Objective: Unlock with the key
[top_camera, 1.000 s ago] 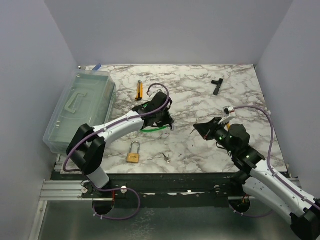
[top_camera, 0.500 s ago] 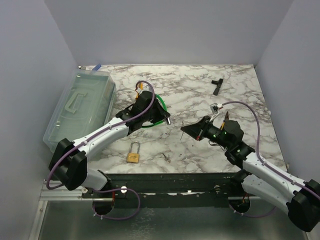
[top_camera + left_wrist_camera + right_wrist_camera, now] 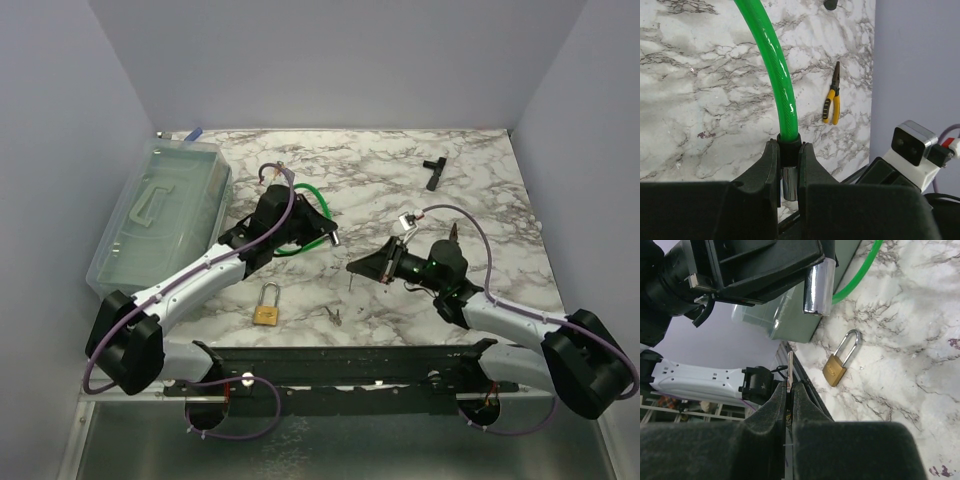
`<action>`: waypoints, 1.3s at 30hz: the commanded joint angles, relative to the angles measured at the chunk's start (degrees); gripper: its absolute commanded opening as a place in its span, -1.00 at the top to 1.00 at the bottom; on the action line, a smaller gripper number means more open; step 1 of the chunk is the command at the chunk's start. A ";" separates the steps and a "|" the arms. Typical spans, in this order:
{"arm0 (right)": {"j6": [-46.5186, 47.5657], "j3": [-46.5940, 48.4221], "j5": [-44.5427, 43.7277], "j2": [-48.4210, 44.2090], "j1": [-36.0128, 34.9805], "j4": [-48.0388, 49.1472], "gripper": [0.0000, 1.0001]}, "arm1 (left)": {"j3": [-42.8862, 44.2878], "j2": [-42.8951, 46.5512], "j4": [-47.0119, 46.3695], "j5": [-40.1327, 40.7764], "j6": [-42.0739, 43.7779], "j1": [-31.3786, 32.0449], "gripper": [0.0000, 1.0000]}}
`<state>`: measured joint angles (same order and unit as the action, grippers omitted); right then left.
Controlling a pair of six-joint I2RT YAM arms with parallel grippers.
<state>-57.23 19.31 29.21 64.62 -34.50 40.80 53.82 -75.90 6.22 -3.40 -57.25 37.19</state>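
Above the bench (image 3: 900, 340), our right gripper (image 3: 789, 386) pinches the tiny silvery metal key (image 3: 789, 367), blade pointing twelve o'clock — the chrome lock cylinder (image 3: 818, 287), clamped in our left gripper (image 3: 789, 145), waits at one o'clock.

Tabletop (image 3: 380, 200): white marble pattern, grey veins.
- Left edge: clear plastic box (image 3: 160, 215), lid with handle on top. Small blue item (image 3: 195, 132) behind it, at the far corner.
- Near front edge: brass padlock (image 3: 266, 308), lying flat, shackle pointing away.
- Right of the padlock, apart from it: small grey metal item (image 3: 333, 316), too small to identify.
- Far right: black T-shaped tool (image 3: 433, 172).
- Left wrist view: yellow-handled pliers (image 3: 831, 102), flat.
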 commanded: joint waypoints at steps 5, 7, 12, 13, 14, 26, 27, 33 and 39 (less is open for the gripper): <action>-4.69 0.23 3.97 5.18 0.17 12.54 0.99 | -2.36 4.45 -6.72 -3.28 -2.06 -0.88 1.00; -5.03 0.58 3.77 6.31 0.17 13.33 0.99 | -2.86 5.00 -7.85 -3.60 -2.60 -0.96 1.00; -5.42 1.72 3.86 8.74 0.15 14.26 0.99 | -3.62 5.75 -8.77 -4.43 -3.05 -1.15 1.00; -5.53 1.84 3.85 9.13 0.18 14.38 0.99 | -3.83 5.80 -9.04 -4.69 -3.12 -1.11 1.00; -5.53 2.07 3.91 9.45 0.21 14.34 0.99 | -4.02 5.89 -9.30 -4.87 -3.25 -1.21 1.00; -5.70 3.53 4.01 11.87 0.19 14.61 0.99 | -5.80 6.38 -11.55 -6.17 -4.53 -1.42 1.00; -5.71 3.61 4.02 11.98 0.20 14.66 0.99 | -5.83 6.52 -11.58 -6.18 -4.53 -1.50 1.00; -5.61 3.89 4.01 12.73 0.17 14.66 0.99 | -6.25 6.78 -11.72 -6.31 -4.67 -1.50 1.00; -5.70 3.98 4.12 13.50 0.22 15.04 0.99 | -6.45 6.86 -11.97 -6.44 -4.72 -1.59 1.00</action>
<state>-63.00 21.50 32.29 77.28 -34.50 53.60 47.37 -71.13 -1.65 -8.60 -61.95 35.94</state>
